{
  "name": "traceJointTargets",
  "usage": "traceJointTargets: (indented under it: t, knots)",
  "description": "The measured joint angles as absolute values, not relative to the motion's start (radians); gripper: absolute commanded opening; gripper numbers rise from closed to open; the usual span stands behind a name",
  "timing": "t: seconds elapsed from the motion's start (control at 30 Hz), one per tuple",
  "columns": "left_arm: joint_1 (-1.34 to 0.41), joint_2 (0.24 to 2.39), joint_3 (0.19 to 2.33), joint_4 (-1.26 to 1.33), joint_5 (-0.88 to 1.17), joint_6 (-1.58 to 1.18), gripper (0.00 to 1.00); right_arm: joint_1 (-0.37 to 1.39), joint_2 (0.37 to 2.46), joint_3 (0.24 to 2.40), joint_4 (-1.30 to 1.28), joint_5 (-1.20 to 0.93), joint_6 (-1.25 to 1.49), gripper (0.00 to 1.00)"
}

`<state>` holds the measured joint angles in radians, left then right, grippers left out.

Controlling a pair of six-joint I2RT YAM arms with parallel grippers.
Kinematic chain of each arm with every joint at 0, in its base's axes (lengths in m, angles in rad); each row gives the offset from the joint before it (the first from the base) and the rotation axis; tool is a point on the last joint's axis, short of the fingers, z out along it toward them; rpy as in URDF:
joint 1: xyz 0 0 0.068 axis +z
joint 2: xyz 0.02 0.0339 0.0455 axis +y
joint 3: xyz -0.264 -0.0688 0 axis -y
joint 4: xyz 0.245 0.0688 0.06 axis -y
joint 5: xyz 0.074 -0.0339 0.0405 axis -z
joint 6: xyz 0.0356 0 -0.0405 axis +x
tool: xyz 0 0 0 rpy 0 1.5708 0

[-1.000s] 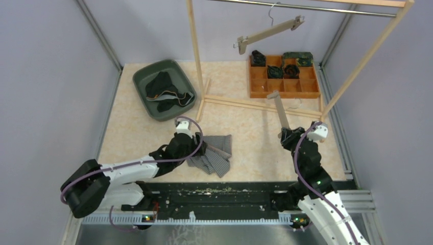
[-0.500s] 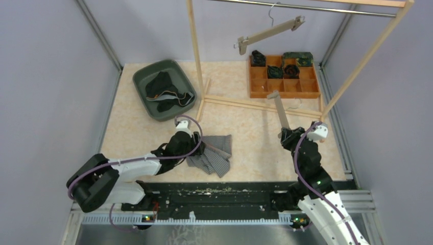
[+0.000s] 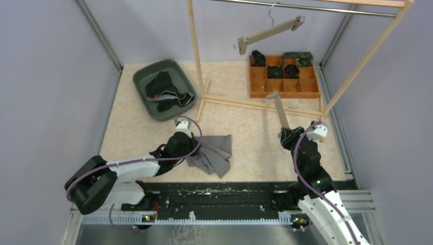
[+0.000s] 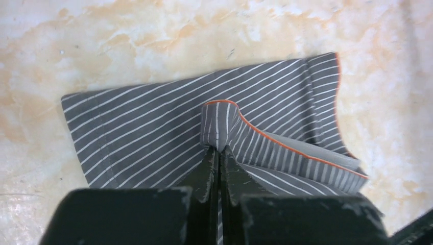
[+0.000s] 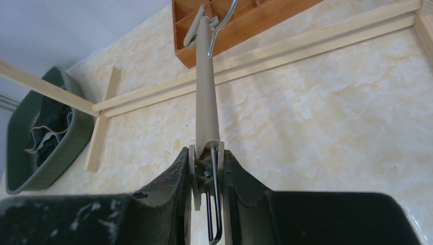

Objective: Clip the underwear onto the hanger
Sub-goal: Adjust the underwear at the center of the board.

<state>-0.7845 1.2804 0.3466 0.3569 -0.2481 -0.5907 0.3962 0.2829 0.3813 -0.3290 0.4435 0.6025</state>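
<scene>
Grey white-striped cloth underwear (image 4: 153,122) could slip from the closed left pincer's (image 4: 218,152) thin fold-grip during lifting; right pincer (image 5: 207,163) clamps the beige clip hanger (image 5: 207,102).

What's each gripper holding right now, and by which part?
Left gripper: striped underwear, pinched at a raised fold of its orange-trimmed edge. Right gripper: hanger, by the clip at one end.

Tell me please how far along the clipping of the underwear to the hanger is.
Done: the left gripper is shut on a fold of the underwear, the right gripper on the hanger at its clip end. In hand: both, apart, the underwear on the table. Left: bring them together and clip.
</scene>
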Motion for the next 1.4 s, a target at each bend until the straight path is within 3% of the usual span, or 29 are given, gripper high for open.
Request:
traceJointTargets:
  t: [0.4, 0.6, 0.8, 1.0, 1.4]
  knots:
    - [-0.820, 0.999, 0.366, 0.367, -0.140, -0.456, 0.00, 0.396, 0.340, 0.366, -0.224, 0.292, 0.651, 0.00]
    - [-0.942, 1.009, 0.389, 0.383, -0.156, -0.383, 0.00, 0.396, 0.403, 0.305, -0.108, 0.149, 0.748, 0.00]
    - [-1.031, 1.121, 0.550, 0.386, -0.242, -0.294, 0.00, 0.396, 0.422, 0.280, -0.041, 0.069, 0.819, 0.00]
    - [-1.005, 1.230, 0.648, 0.411, -0.309, -0.218, 0.00, 0.396, 0.406, 0.280, -0.031, 0.063, 0.836, 0.00]
    - [-0.786, 1.299, 0.896, 0.361, -0.266, -0.033, 0.00, 0.396, 0.339, 0.282, -0.138, 0.168, 0.815, 0.00]
